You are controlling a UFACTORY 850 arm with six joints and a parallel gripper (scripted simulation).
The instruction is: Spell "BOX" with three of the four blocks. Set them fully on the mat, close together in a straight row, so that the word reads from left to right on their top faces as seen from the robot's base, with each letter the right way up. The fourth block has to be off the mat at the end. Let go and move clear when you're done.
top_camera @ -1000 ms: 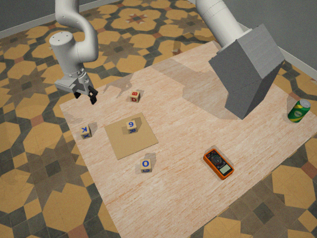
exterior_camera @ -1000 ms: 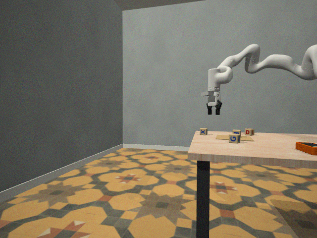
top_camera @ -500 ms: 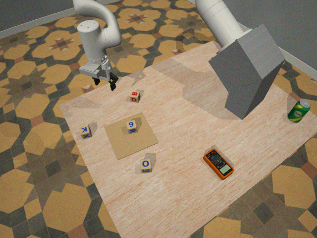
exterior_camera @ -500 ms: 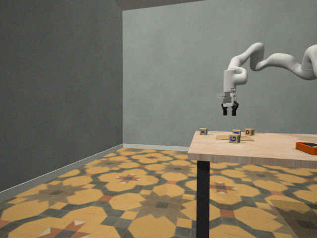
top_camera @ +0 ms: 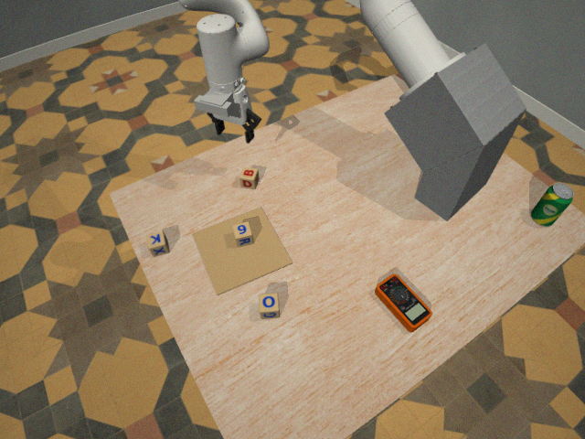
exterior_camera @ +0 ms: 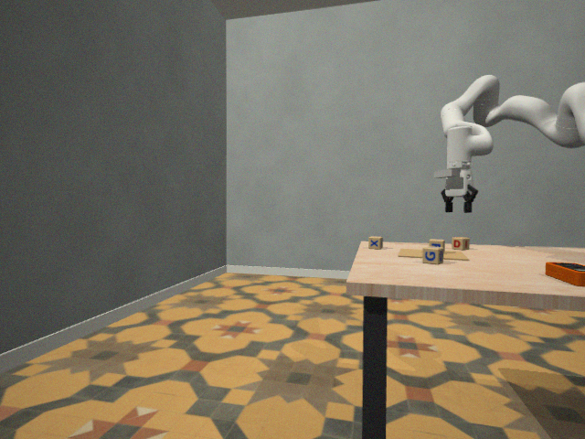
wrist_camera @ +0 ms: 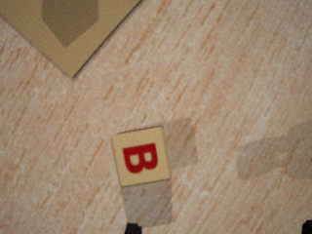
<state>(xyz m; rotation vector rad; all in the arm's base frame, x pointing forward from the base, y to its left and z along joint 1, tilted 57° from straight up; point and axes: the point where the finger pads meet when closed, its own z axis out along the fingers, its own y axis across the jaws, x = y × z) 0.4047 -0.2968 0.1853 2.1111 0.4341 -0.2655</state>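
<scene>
My gripper is open and empty, high above the table, over the block with a red B on top. That block lies on the table behind the tan mat and shows in the wrist view just ahead of my fingertips. A block with a blue 6 on top stands on the mat. A block with a blue K on top and X on its side lies off the mat to the left. A block with a blue O on top lies in front of the mat.
An orange multimeter lies on the table to the right. A green can stands near the right edge. The grey robot base block stands at the back right. The table's left edge is close to the K block.
</scene>
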